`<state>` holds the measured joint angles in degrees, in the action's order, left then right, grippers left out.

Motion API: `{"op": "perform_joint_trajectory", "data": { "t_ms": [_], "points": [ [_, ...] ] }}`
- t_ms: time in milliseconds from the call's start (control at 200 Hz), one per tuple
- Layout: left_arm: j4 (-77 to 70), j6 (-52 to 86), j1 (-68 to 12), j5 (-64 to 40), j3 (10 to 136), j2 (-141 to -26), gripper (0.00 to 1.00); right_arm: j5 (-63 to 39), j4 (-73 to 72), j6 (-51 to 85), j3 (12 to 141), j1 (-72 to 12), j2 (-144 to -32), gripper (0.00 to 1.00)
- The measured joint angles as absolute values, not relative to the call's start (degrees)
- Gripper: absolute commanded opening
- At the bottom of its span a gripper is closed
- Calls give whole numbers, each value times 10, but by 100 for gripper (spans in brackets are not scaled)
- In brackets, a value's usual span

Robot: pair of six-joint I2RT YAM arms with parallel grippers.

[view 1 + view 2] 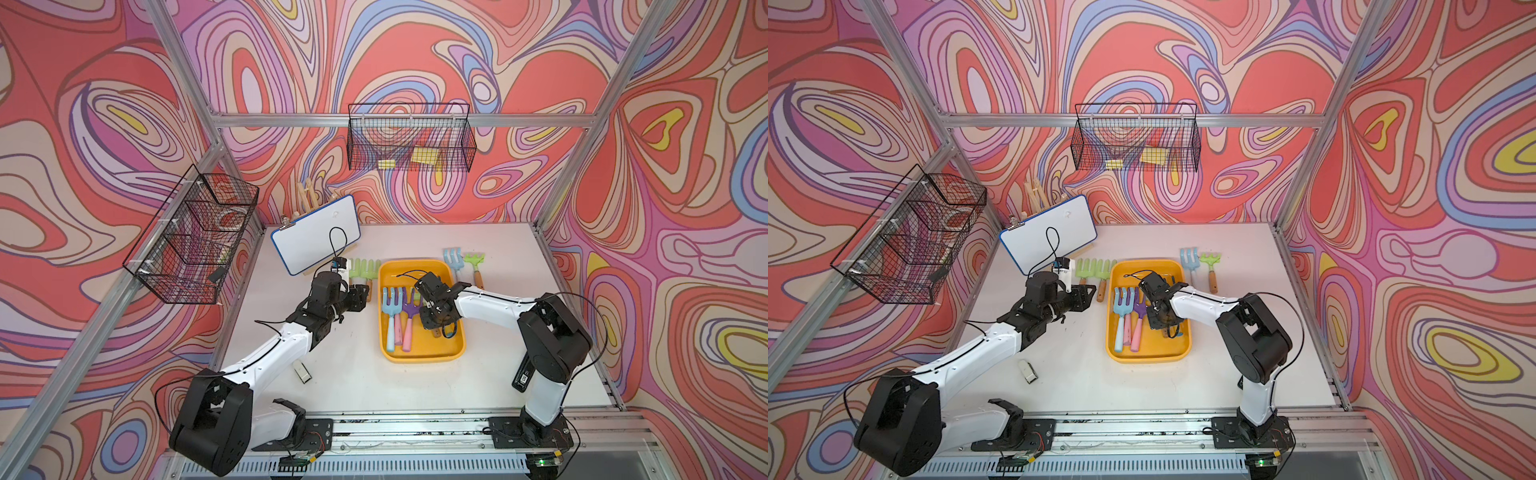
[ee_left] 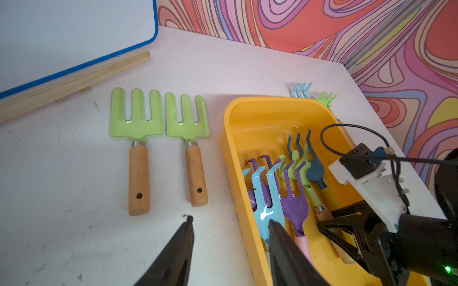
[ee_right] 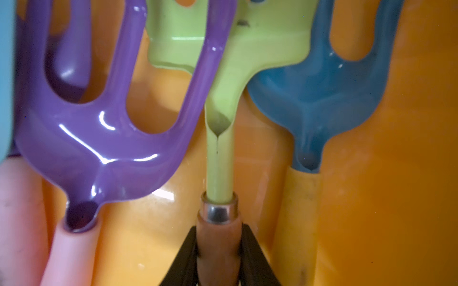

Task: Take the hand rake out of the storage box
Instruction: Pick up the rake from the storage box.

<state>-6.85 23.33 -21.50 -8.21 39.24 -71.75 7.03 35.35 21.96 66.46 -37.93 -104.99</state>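
The storage box, a shallow yellow-orange tray, lies mid-table in both top views. Several hand rakes lie in it side by side. My right gripper is shut on the wooden handle of the green hand rake, just below its metal collar. That rake rests in the box between a purple one and a dark blue one. My left gripper hangs open above the table just left of the box, holding nothing. In a top view the right gripper hides the green rake.
Two green rakes lie on the table left of the box. A light blue rake and a green one lie to its right. A whiteboard leans at the back left. Black wire baskets hang on the walls.
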Motion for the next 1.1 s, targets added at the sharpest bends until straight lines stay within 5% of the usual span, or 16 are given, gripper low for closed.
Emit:
{"op": "perform_joint_trajectory", "data": {
  "t_ms": [706,1102],
  "points": [
    [-69,233,-215,-82,392,-718,53,275,386,206,699,-429,-999,15],
    [-68,233,-215,-82,392,-722,53,283,370,202,691,-429,-908,16]
  ]
}}
